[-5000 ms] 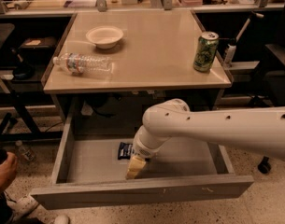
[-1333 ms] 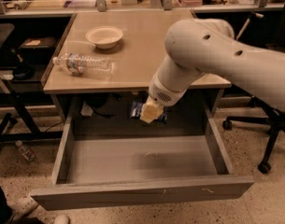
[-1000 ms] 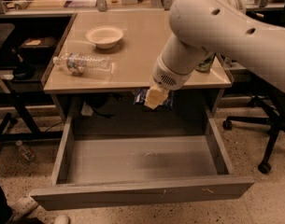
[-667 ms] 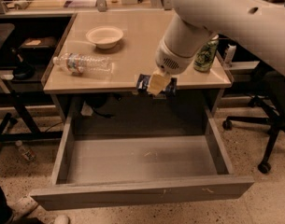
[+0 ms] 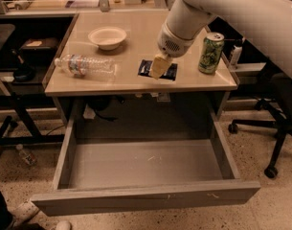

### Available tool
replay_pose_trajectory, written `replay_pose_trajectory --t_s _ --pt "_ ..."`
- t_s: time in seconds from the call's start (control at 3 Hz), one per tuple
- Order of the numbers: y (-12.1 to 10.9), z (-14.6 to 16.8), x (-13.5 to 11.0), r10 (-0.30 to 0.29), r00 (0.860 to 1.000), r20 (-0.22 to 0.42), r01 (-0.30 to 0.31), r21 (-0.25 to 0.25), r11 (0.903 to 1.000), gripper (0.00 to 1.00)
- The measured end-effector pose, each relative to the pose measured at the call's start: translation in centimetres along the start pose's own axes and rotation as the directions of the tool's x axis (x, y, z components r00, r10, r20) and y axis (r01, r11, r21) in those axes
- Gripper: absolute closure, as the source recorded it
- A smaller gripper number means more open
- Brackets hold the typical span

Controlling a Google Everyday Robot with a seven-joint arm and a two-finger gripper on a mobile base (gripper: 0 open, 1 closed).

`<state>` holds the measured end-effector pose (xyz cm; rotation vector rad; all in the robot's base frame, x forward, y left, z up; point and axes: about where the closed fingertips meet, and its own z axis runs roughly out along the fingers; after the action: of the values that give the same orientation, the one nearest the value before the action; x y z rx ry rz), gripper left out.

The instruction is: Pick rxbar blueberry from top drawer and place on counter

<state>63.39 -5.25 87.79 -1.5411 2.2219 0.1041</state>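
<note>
The rxbar blueberry [image 5: 171, 72], a flat dark navy wrapper, is at the front middle of the beige counter [image 5: 136, 37], at or just above its surface. My gripper [image 5: 158, 67] comes down from the upper right on the big white arm and is shut on the bar's middle, with tan fingers [image 5: 160, 62] covering part of it. The top drawer [image 5: 145, 163] is pulled open below the counter, its grey bottom bare.
On the counter are a green can [image 5: 210, 52] at the right, a plastic water bottle [image 5: 85, 65] lying at the left and a white bowl [image 5: 107, 36] behind it. An office chair base [image 5: 272, 128] stands to the right. A small bottle [image 5: 27, 155] lies on the floor left.
My gripper has lifted the bar out of the drawer, up past the counter's front edge and over the counter top. The drawer now holds nothing.
</note>
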Motion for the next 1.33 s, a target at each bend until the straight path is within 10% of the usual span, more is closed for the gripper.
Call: replay_pose_trajectory --t_s 1.33 --pt "-5.5 6.2 -1.1 0.023 0.999 0.048 -0.02 -0.062 0.9979 1.0"
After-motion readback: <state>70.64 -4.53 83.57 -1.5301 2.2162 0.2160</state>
